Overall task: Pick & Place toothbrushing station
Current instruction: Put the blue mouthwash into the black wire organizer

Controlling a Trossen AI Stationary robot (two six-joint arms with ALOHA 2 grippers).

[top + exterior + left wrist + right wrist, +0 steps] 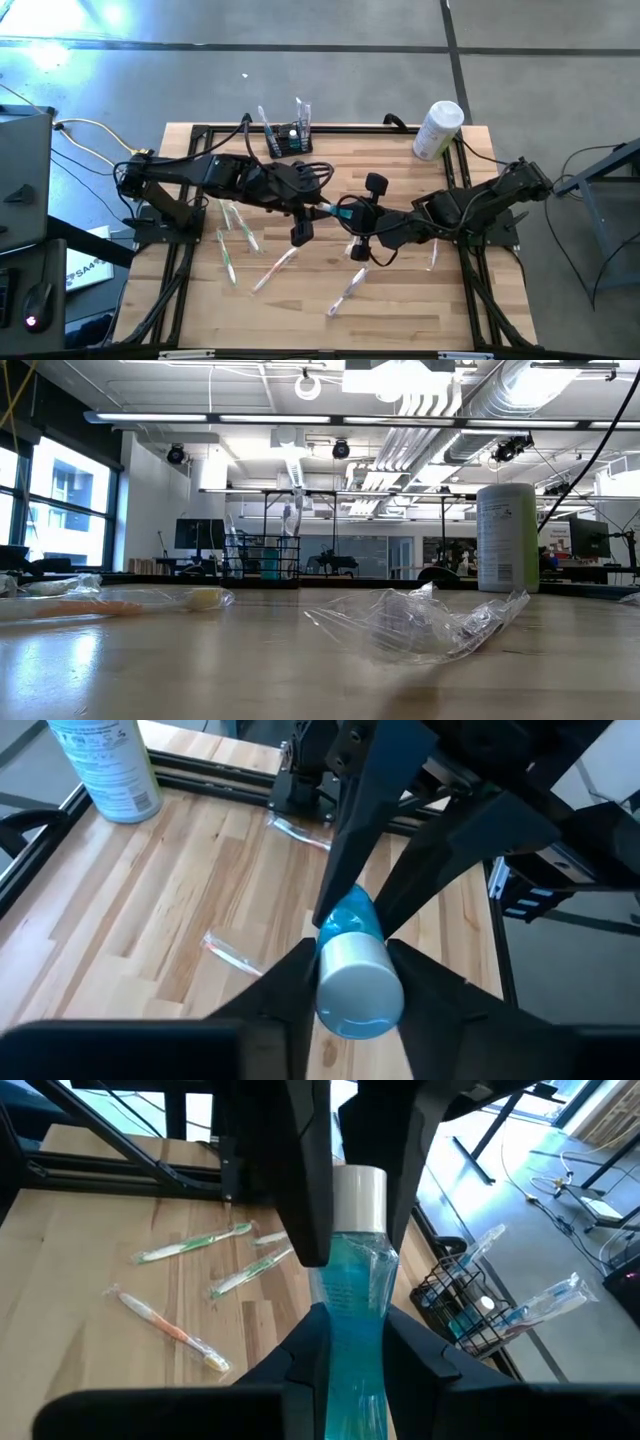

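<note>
A tall white cylindrical container (438, 129) is positioned upright near the table's far right corner. Several wrapped toothbrushes (240, 228) are scattered flat across the wooden table (400, 310).

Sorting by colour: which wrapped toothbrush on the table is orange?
The orange toothbrush, lying apart from the three green toothbrushes beside it.

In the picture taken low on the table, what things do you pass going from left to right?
Orange toothbrush in a wrapper → black wire toothbrushing station far back → crumpled clear plastic wrapper → tall white container.
</note>
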